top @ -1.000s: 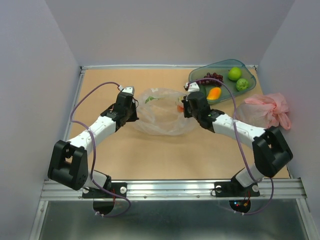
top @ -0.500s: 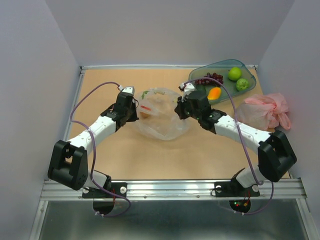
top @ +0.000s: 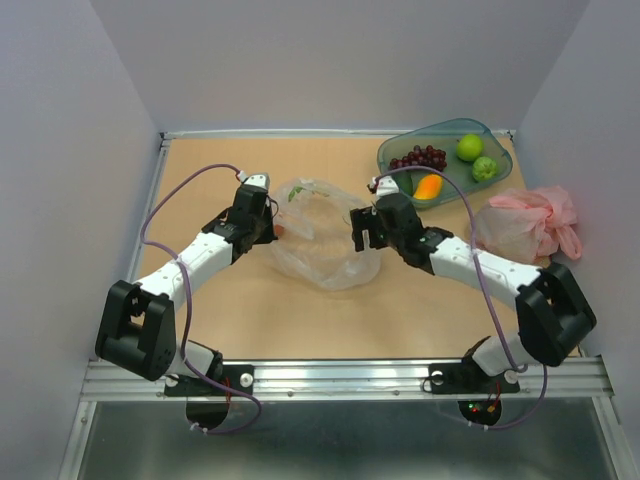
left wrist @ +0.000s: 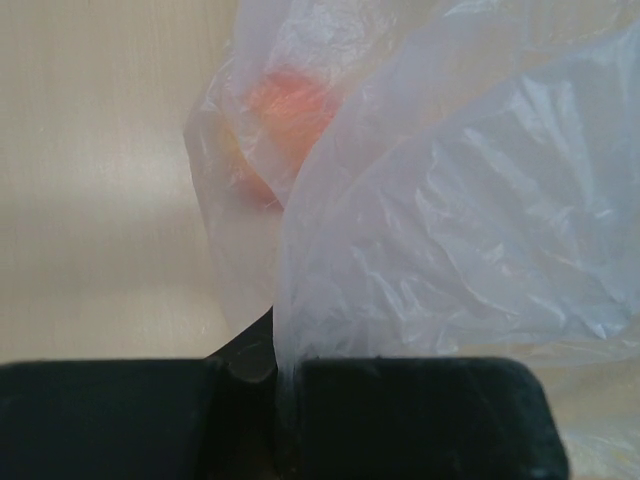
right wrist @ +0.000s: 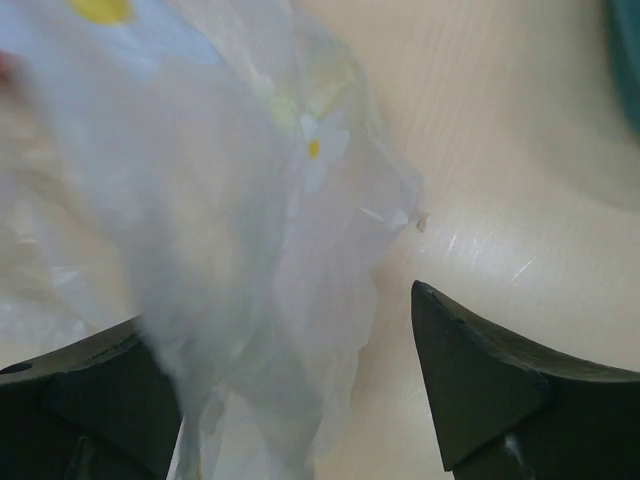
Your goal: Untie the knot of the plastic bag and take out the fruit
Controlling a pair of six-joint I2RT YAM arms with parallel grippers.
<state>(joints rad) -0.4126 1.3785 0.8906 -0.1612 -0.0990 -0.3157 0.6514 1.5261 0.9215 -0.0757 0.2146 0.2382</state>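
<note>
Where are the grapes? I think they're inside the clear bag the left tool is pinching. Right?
Not quite. The grapes are in the green tray, not the clear bag; the top view shows that. The left tool does pinch the bag.

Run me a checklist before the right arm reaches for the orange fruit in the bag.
1. left gripper shut on the plastic bag edge: ok.
2. right gripper open: ok.
3. Its fingers free of film: not ok, bag film lies between them.
4. orange fruit located inside the bag, near the left gripper: ok.
5. Bag mouth wide enough to enter: cannot tell.
6. tray has bare room: ok.
</note>
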